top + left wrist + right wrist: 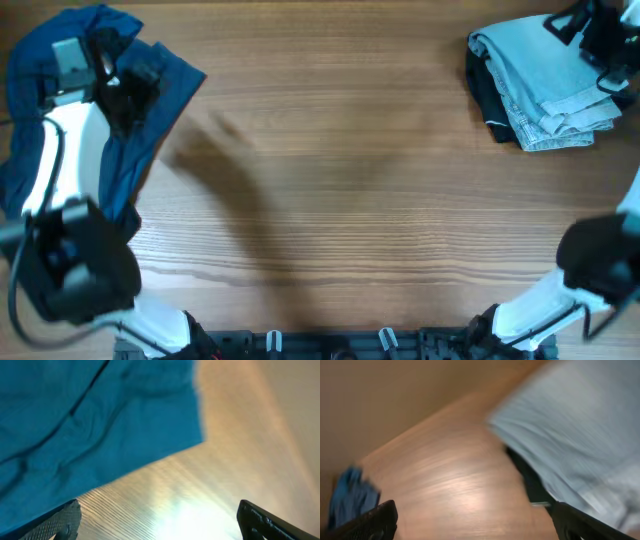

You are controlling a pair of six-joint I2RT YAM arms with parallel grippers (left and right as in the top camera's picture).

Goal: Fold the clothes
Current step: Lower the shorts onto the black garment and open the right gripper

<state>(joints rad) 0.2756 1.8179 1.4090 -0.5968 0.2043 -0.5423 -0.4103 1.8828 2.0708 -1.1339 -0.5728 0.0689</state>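
Overhead view. Wooden table (340, 170). The dark navy-blue garment (165, 85) lies rumpled at 10 o'clock, running down the table's left edge. The left arm (70, 140) reaches over it, its black head end above the cloth. The denim shorts (545, 80) lie folded at 2 o'clock, hems toward 4 o'clock. They rest on the black garment (487, 95), which shows as a dark strip along the shorts' 9 o'clock side. The black end of the right arm (610, 40) sits over the far corner of the shorts. Finger spacing cannot be judged for either arm from here.

Left wrist view. The left gripper (160, 522) has its fingers spread wide. One fingertip (62, 520) is at 7 o'clock and the other (265, 520) at 5 o'clock. Only bare wood shows between them. The navy-blue garment fills the frame from 9 to 12 o'clock. Its edge lies just beside the 7 o'clock fingertip; contact cannot be confirmed.

Right wrist view, blurred. The right gripper (475, 522) is likewise spread, with one finger (372, 522) at 7 o'clock and one (587, 525) at 5 o'clock. Nothing is held. The denim shorts occupy 1 to 4 o'clock, with the black garment showing beneath their near edge. The navy-blue garment appears small at 8 o'clock, well apart from the shorts.
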